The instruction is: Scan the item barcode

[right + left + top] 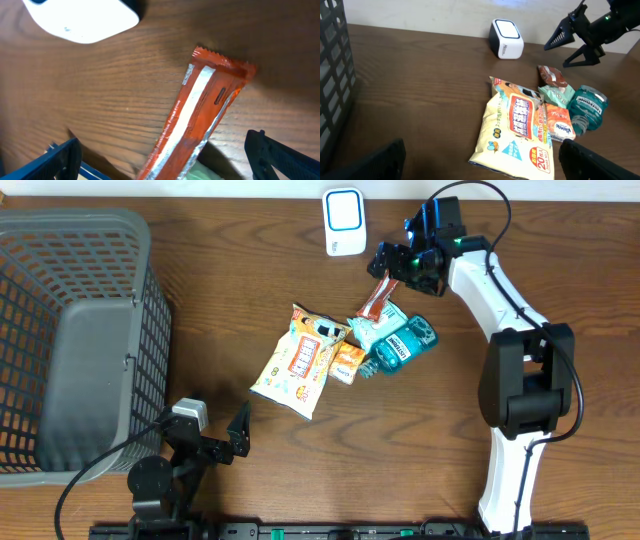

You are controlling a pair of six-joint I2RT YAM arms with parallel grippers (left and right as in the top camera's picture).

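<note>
- Right gripper — fingers spread wide, nothing held, hanging just above the upper end of the orange snack bar.
- Snack bar flat on the wooden table, pale seam side up, lower end touching the pile with the teal bottle and the wipes pack.
- White scanner near the bar's far end, not touching it.
- Left gripper — also wide and empty, raised at the front of the table, beside the grey basket.

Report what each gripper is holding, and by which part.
Nothing is held. The right gripper stands open above the orange snack bar, which lies loose on the table. The left gripper is open too, apart from the items.
</note>
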